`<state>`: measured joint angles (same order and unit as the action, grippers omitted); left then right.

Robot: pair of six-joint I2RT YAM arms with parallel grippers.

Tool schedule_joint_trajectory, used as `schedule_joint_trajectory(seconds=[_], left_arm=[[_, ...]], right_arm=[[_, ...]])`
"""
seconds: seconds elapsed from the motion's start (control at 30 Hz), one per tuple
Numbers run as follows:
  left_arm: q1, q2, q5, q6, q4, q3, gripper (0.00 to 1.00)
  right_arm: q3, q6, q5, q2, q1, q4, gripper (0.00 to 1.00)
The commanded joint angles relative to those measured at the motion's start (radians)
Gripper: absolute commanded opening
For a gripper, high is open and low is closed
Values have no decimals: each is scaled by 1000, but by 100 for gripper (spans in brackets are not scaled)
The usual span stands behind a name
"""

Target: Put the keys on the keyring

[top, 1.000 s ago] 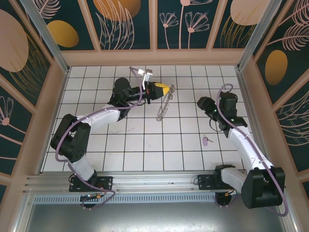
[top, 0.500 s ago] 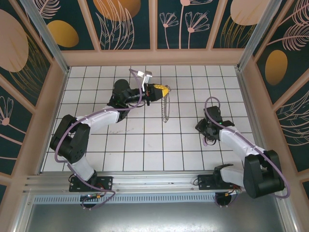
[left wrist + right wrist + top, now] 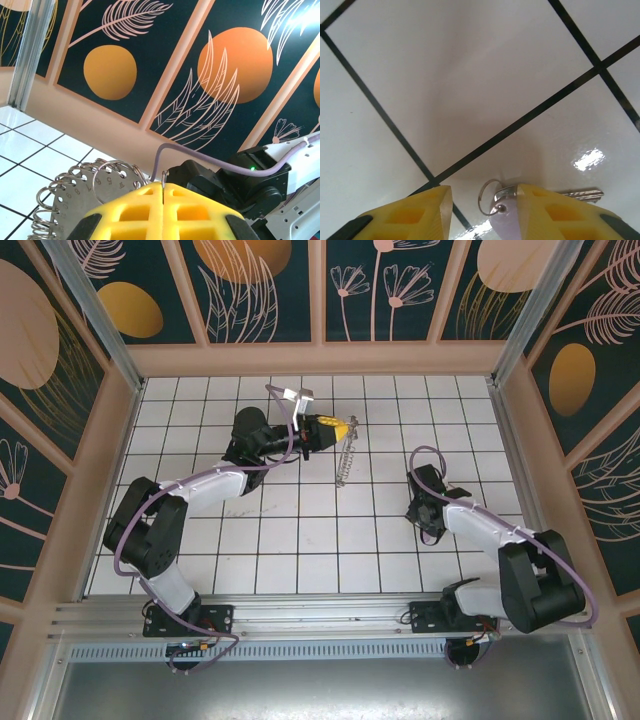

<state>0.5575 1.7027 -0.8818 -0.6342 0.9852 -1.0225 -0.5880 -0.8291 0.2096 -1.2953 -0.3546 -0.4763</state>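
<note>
1. Two yellow-fingered pincers are at work. The left pincer (image 3: 338,427) is raised above the white tiled surface (image 3: 300,530) towards the back wall, clamped on the keyring (image 3: 344,462), which dangles from it.
2. In the left wrist view, a thin wire of the keyring runs up between the tightly closed fingers (image 3: 130,212), with its coiled loops just beside them.
3. The right pincer (image 3: 428,528) is down at the surface, well apart from the keyring.
4. Its fingers stand apart. The pale lilac key (image 3: 502,221) lies flat on a tile between them, its head against one finger and clear of the other, with a small ring (image 3: 487,196) on its head.
</note>
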Motion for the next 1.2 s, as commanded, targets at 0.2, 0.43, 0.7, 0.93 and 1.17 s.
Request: schedule_joint_trajectory(seconds=[0.2,0.43,0.7,0.93,1.17], left_arm=[[-1,5,-22,-35,105,-3,0],[-1,5,-28,-50,126,-1,0],[-1,46,-32,-77,158,-4,0],[-1,58,-34,-96,180,-7,0],[-1,63,-37,-107,189,-12,0]], right_arm=[[-12,2,48,-37,-11,-22,34],[-12,2,63,-42,-12,-22,31],[-28,4,77,-26,-13,-32,32],[-35,5,84,-11,-13,-41,28],[-17,3,80,-4,-13,-34,26]])
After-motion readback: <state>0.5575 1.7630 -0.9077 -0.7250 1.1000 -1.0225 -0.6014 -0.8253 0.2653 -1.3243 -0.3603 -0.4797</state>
